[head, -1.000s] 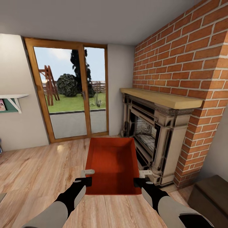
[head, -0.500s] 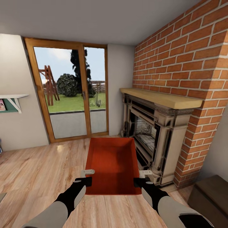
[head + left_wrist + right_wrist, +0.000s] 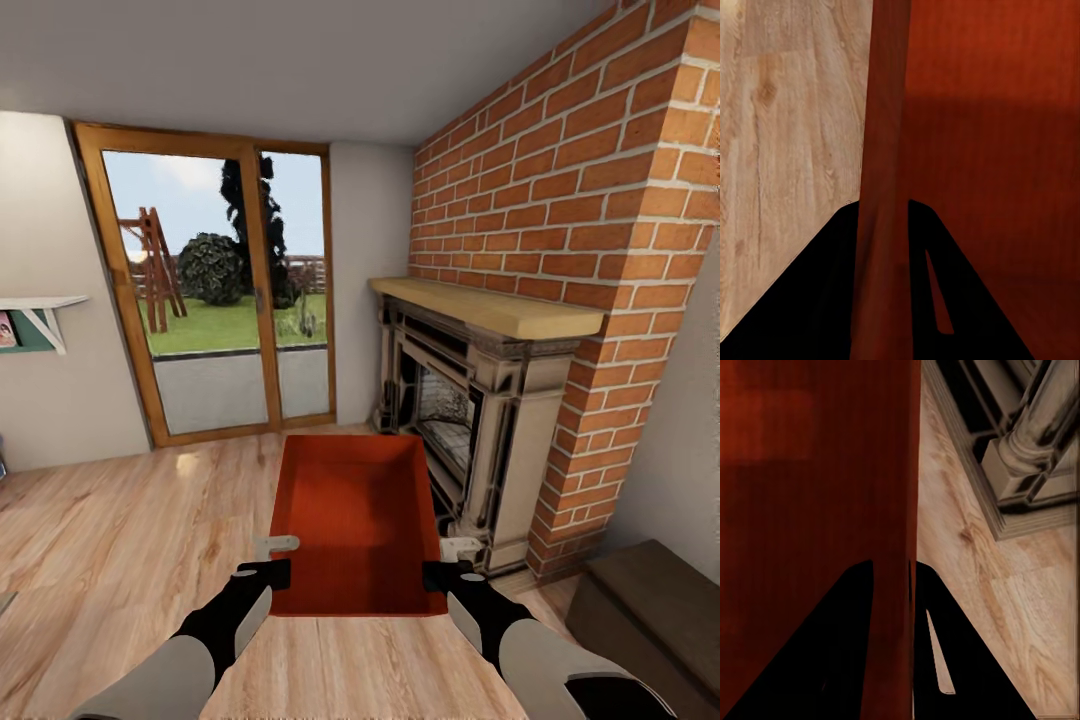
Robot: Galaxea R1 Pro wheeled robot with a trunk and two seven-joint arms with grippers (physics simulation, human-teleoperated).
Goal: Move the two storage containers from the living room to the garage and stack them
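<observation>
As arms reach forward, both end effectors [image 3: 268, 560] [image 3: 452, 562] apparently clamp container [image 3: 358, 515]

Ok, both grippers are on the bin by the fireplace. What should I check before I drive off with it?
1. Left gripper on the storage container: ok, its fingers straddle the left side wall.
2. Right gripper on the opposite wall: ok, fingers either side of the wall.
3. Container level between the arms: ok, it looks even in the head view.
4. Container clear of the wood floor: cannot tell.
5. Gap to the fireplace: not ok, its base sits close beside the container's right side; swing away with care.
6. Second container located: cannot tell.
</observation>
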